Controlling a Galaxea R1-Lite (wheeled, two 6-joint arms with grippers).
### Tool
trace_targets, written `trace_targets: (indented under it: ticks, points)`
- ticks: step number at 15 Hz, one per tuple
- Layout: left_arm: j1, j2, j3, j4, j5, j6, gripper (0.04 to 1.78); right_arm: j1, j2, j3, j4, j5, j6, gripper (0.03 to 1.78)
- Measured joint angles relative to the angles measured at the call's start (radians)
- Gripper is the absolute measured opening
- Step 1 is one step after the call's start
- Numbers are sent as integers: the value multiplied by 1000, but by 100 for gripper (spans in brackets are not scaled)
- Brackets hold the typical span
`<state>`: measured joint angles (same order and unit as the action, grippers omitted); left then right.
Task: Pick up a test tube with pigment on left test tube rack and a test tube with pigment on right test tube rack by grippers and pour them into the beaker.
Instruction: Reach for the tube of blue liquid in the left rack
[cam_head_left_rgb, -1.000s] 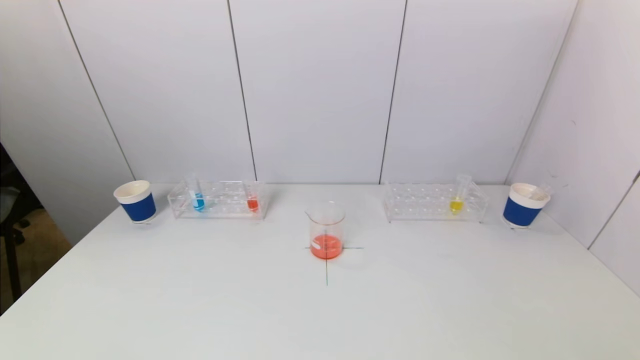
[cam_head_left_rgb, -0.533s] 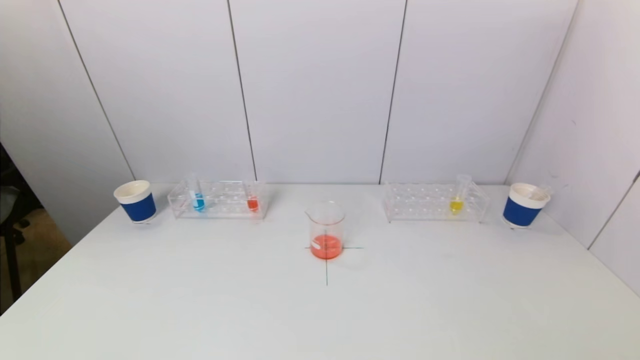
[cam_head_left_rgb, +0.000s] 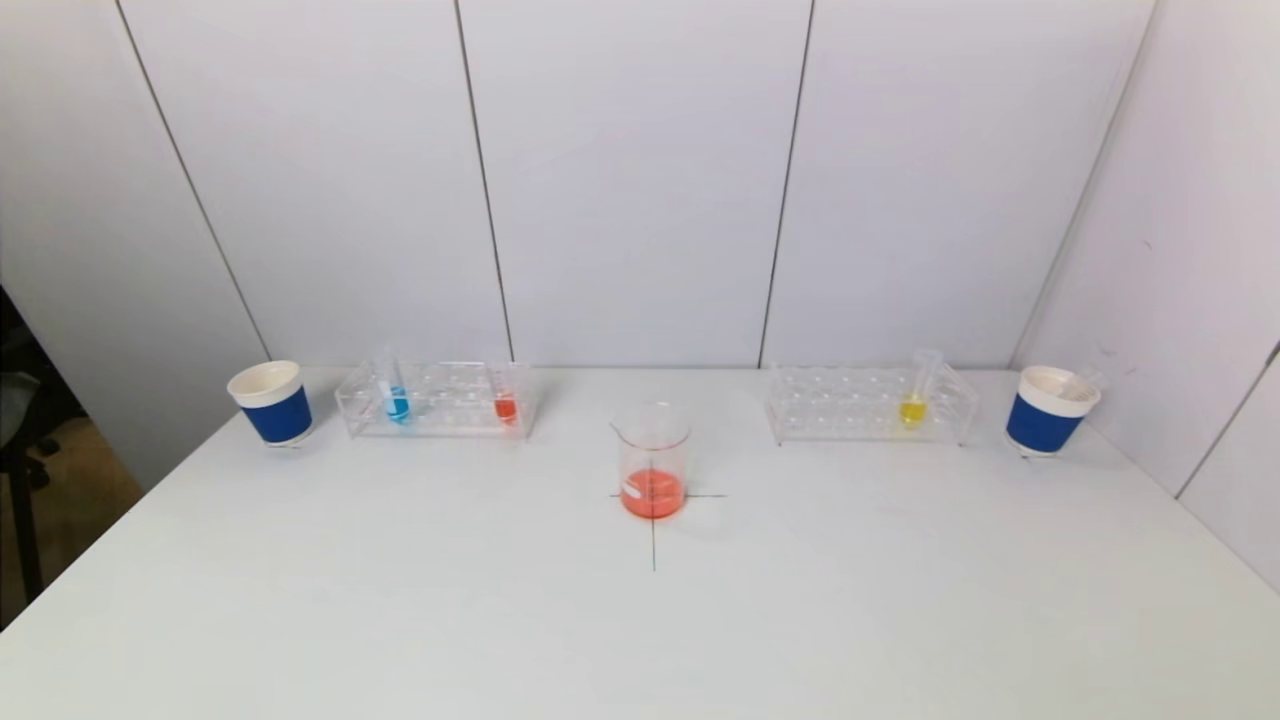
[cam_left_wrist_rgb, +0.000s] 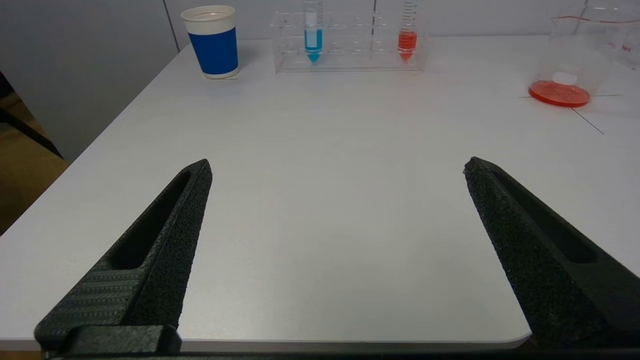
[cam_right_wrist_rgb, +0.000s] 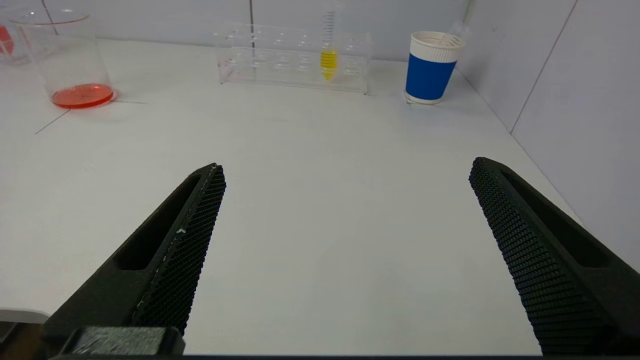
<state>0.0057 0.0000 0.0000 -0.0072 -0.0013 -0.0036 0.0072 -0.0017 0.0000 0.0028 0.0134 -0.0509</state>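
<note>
Presently both pincers gape wide at the table's near edge, holding nothing. Well ahead of the left gripper (cam_left_wrist_rgb: 336, 167): blue tube (cam_left_wrist_rgb: 313, 40) and red tube (cam_left_wrist_rgb: 407, 39), upright in the left rack (cam_left_wrist_rgb: 350, 65). Well ahead of the right gripper (cam_right_wrist_rgb: 347, 170): yellow tube (cam_right_wrist_rgb: 328, 55) in the right rack (cam_right_wrist_rgb: 280, 75). Tubes look light, slick, breakable; best gripped on the upper barrel. Beaker (cam_head_left_rgb: 652, 460) holds red liquid.

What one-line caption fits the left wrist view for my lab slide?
Open left gripper faces blue tube and red tube in the left rack.
</note>
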Motion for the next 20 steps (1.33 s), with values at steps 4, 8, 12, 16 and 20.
trace_targets:
  ticks: [4,8,12,16,20]
  points:
    - [0,0,0,0,-1,-1,176,0,0,0,0,0,1,177]
    - [0,0,0,0,0,13,176,0,0,0,0,0,1,177]
    - [0,0,0,3,-3,43,176,0,0,0,0,0,1,177]
    - [0,0,-55,27,-6,64,176,0,0,0,0,0,1,177]
    - [-3,46,-263,149,-8,70,176,0,0,0,0,0,1,177]
